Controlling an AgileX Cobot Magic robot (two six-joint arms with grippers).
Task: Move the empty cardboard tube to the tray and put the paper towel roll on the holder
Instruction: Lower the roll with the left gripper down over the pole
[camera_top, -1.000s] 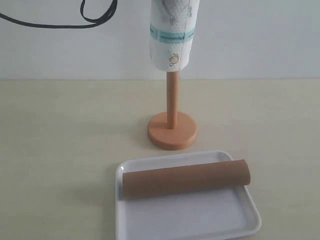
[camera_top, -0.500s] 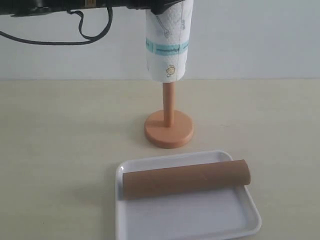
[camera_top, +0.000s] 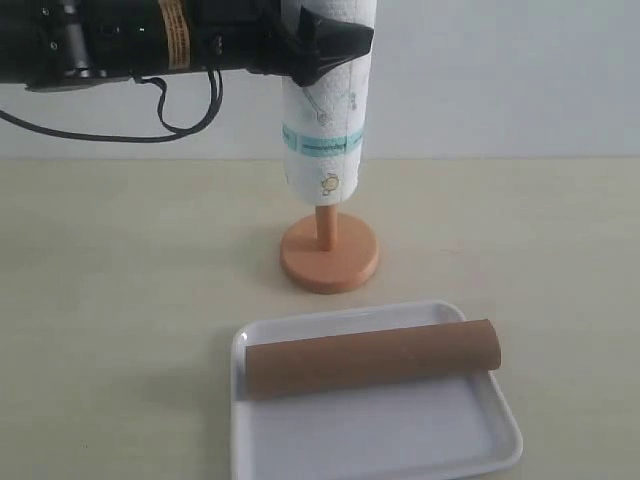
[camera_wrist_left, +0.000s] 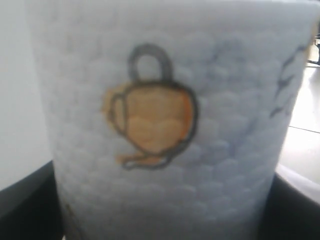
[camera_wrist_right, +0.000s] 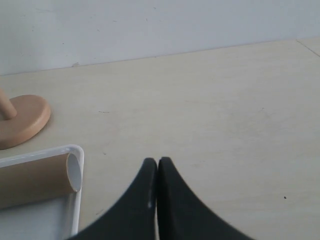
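Note:
The paper towel roll (camera_top: 323, 110) stands upright over the holder (camera_top: 329, 254), sleeved on its dowel, with a short stretch of dowel showing under the roll's lower end. My left gripper (camera_top: 318, 45) is shut on the roll's upper part. In the left wrist view the roll (camera_wrist_left: 165, 125) fills most of the picture, with the fingertips at the lower corners. The empty cardboard tube (camera_top: 372, 357) lies across the tray (camera_top: 380, 440). My right gripper (camera_wrist_right: 157, 162) is shut on nothing above the table, near the tube's end (camera_wrist_right: 35, 180) and the tray's corner (camera_wrist_right: 75, 150).
A black cable (camera_top: 150, 130) hangs under the left arm at the back. The holder's base (camera_wrist_right: 22, 120) shows in the right wrist view. A pale wall stands behind the beige table (camera_top: 120, 300).
The left arm has come down and slightly left with the roll, which now covers more of the dowel. The holder has shifted a little left. Tube and tray have not moved.

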